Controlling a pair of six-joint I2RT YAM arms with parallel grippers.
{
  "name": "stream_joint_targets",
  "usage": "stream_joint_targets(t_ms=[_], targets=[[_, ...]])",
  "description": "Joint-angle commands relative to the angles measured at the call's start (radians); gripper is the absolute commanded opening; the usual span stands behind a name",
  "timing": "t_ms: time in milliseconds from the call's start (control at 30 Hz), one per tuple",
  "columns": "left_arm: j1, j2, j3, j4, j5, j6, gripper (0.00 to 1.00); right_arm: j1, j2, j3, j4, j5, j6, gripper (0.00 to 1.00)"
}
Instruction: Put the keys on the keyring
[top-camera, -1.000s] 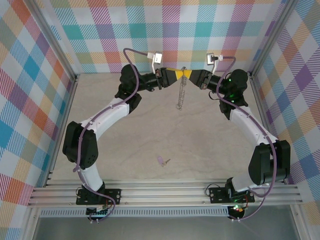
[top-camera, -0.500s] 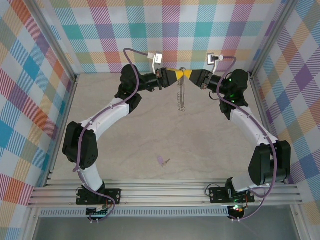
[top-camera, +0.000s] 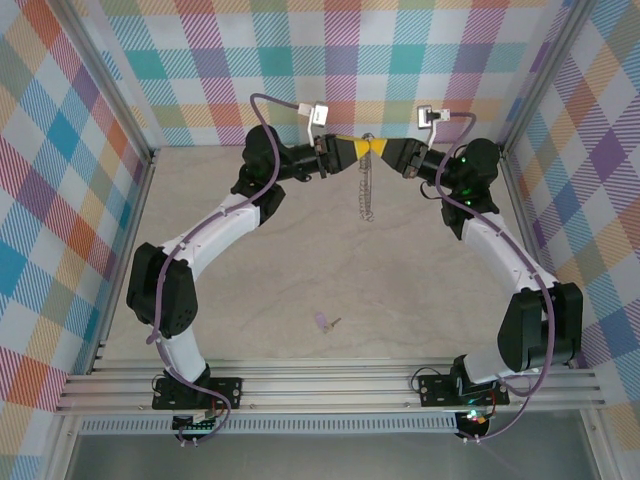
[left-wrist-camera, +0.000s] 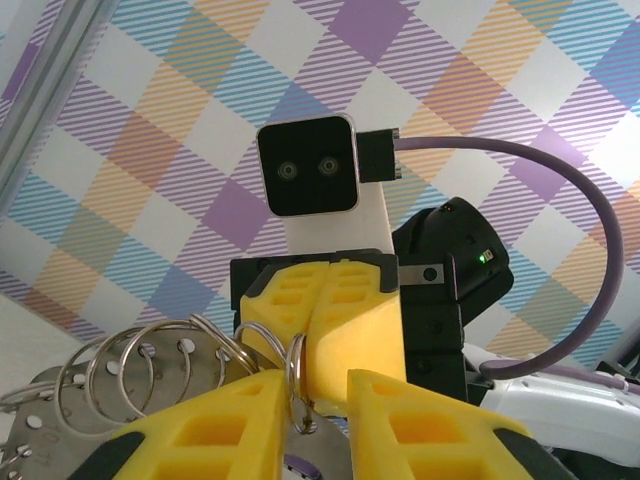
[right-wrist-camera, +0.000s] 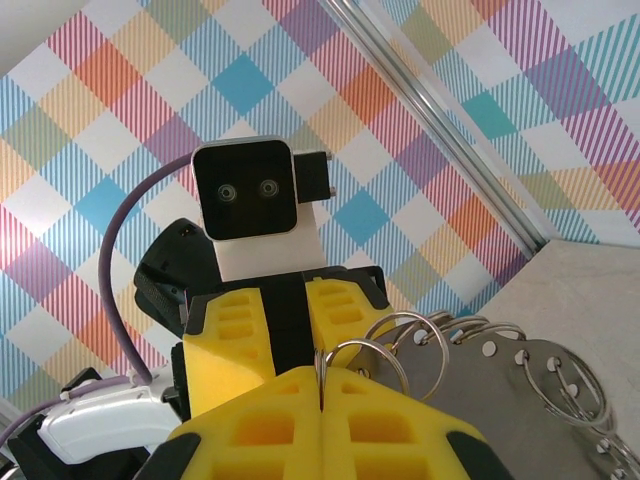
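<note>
**Two pincers meet at the keyring while the key lies far off on the tabletop**

Seen from above, both arms arch inward over the far half of the tabletop (top-camera: 420, 270). Their yellow tips come nose to nose in front of the checked back wall (top-camera: 400, 60). The keyring (top-camera: 367, 195) hangs below that meeting point, clear of the surface. It is turned edge-on to the overhead camera, so it reads as a thin dangling line.

The right pincer (right-wrist-camera: 320, 405) is closed, its two yellow fingers pressed together on the hoop's wire, which rises out of the seam between them. To its right, a cluster of small split rings (right-wrist-camera: 400, 340) fans out through holes along the rim of a flat metal plate.

The left pincer (left-wrist-camera: 315, 395) faces it from the other side. Its fingers stand a narrow gap apart, with the hoop's wire and a bit of flat metal sitting in that gap. Whether they are actually clamping the metal cannot be told from the wrist view.

The key (top-camera: 322, 322), with its lilac head and short grey blade, lies flat near the tabletop's front edge. It sits between the two arm bases and well apart from the ring and from both pincers.
</note>
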Motion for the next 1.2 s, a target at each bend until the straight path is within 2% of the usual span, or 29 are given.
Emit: stream_joint_targets(t_ms=[0,100,200,367,433,500,533,600,700,867,1167], targets=[[-0.027,0.016,0.058,0.004,0.046,0.027,0.21,0.004,-0.017,-0.004,0.021,-0.006,-0.018,0.0],[-0.031,0.024,0.068,0.003,0.049,0.03,0.13,0.003,-0.015,-0.001,0.018,-0.005,-0.019,0.0],[-0.034,0.028,0.071,-0.004,0.047,0.037,0.0,0.003,-0.016,0.003,0.012,-0.008,-0.02,0.0],[-0.035,0.015,0.067,-0.044,0.041,0.083,0.0,0.0,-0.017,0.015,-0.006,-0.009,-0.026,0.0],[-0.034,0.0,0.065,-0.071,0.039,0.124,0.0,-0.018,-0.029,0.012,-0.013,0.007,-0.017,0.27],[-0.033,-0.018,0.068,-0.121,0.041,0.187,0.0,-0.055,-0.057,-0.004,-0.018,0.028,-0.006,0.47],[-0.032,-0.029,0.069,-0.143,0.04,0.22,0.0,-0.08,-0.076,-0.014,-0.025,0.04,-0.003,0.53],[-0.031,-0.048,0.075,-0.177,0.039,0.273,0.0,-0.125,-0.114,-0.036,-0.043,0.059,0.0,0.57],[-0.03,-0.077,0.094,-0.241,0.041,0.364,0.0,-0.176,-0.173,-0.074,-0.086,0.079,-0.009,0.6],[-0.031,-0.121,0.117,-0.299,0.041,0.499,0.0,-0.203,-0.236,-0.147,-0.159,0.126,-0.032,0.62],[-0.031,-0.193,0.086,-0.22,0.013,0.607,0.0,-0.204,-0.214,-0.234,-0.122,0.143,-0.005,0.62]])
